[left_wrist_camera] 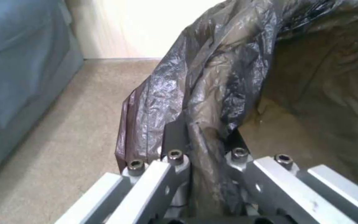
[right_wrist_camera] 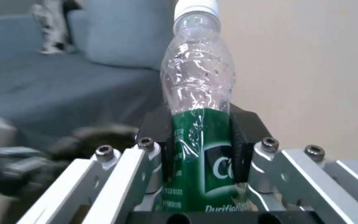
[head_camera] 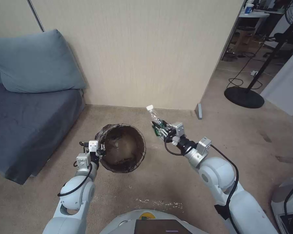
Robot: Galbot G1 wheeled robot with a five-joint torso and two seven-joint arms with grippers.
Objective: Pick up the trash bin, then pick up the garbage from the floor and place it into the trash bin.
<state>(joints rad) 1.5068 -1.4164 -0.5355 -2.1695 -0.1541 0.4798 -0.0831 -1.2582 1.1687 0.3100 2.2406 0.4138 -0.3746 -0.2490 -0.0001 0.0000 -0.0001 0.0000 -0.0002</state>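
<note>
While the left gripper [head_camera: 101, 150] pinches the bag-covered left rim of the trash bin [head_camera: 123, 148], its fingers [left_wrist_camera: 175, 137] pressed on either side of the folded dark liner [left_wrist_camera: 212, 77], the bin hangs tilted over the beige carpet [head_camera: 159, 185] with its mouth facing up toward the head camera. To the right of the bin and apart from it, the right gripper [head_camera: 159, 128] holds a clear plastic bottle [head_camera: 155, 120], its black pads [right_wrist_camera: 156, 146] clamped on the green label [right_wrist_camera: 199, 155] and the white cap [right_wrist_camera: 195, 7] pointing toward the far wall. That cream panelled wall [head_camera: 143, 48] stands behind both arms. A grey-blue sofa [head_camera: 26, 120] with a blue cushion [head_camera: 35, 63] lines the left side. On the far right, the room opens past the wall's edge, where a black round stand base [head_camera: 244, 97] sits on the floor among trailing cables
</note>
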